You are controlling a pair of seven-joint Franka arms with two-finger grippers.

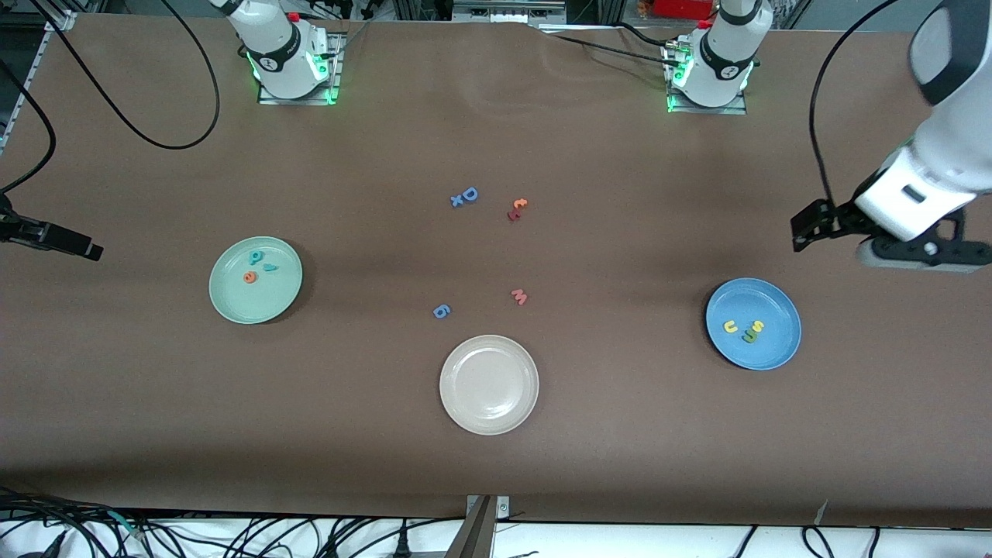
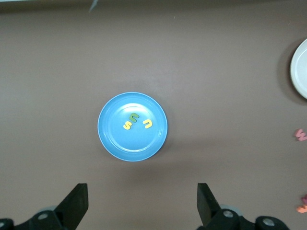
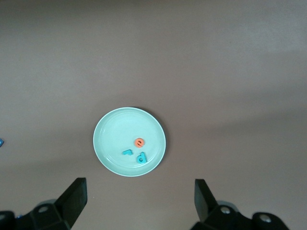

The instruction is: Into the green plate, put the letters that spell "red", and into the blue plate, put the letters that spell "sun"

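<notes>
Green plate holding three letters, beige plate empty, left gripper, right gripper both wide

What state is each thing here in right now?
Green plate: holds three small letters.
Blue plate: holds three small letters.
Beige plate: empty.
Left end effector: open, high over the table by the blue plate.
Right end effector: open, high by the green plate.

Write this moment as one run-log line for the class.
green plate: teal r, orange e, teal d inside | blue plate: yellow s, yellow u, green n inside | left gripper: open, raised | right gripper: open, raised
</notes>
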